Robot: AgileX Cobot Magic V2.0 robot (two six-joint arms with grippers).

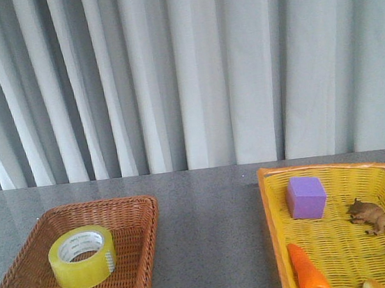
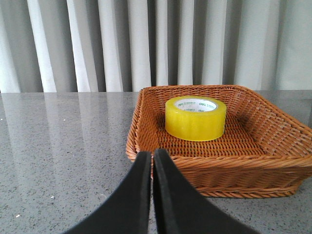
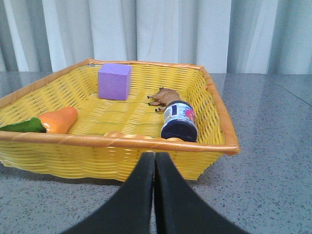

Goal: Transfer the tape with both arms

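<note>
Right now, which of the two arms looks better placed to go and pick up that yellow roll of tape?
The left. Its tool, shut, faces the brown basket holding the tape. The right tool, also shut, faces the yellow basket, which has no tape in it.

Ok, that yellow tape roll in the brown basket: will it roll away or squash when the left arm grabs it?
The tape lies flat on its side in the wicker basket, so it probably won't roll unless tipped onto its edge. Its thick winding around a printed core suggests it will stay rigid under a grip. The glossy outer surface may be somewhat slippery. The left gripper is shut, short of the basket.
</note>
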